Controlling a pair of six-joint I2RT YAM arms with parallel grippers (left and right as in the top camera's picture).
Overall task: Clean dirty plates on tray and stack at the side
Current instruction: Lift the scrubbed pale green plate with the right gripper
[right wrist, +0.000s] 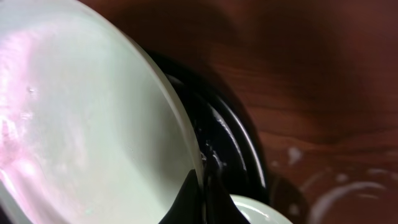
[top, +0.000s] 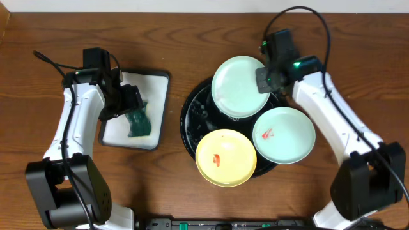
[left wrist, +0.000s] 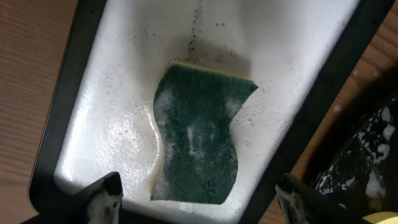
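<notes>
Two plates sit on the round black tray (top: 192, 118), with a third held above it. The far mint-green plate (top: 238, 86) shows no red mark, and my right gripper (top: 266, 79) is shut on its right rim. In the right wrist view the fingertips (right wrist: 186, 202) pinch the thin edge of that plate (right wrist: 81, 112) above the tray rim (right wrist: 230, 143). A second mint plate (top: 284, 134) and a yellow plate (top: 225, 158) each carry a small red smear. My left gripper (top: 131, 102) hangs open over a green sponge (left wrist: 199, 137), its fingers (left wrist: 106, 194) wide on either side and touching nothing.
The sponge lies in a white, black-edged rectangular dish (top: 153, 80) full of foam, left of the tray. Soap flecks dot the tray's bare part (left wrist: 367, 168). Dark wood tabletop (top: 358, 57) surrounds everything. The second mint plate's edge (right wrist: 255, 211) sits just below my right fingers.
</notes>
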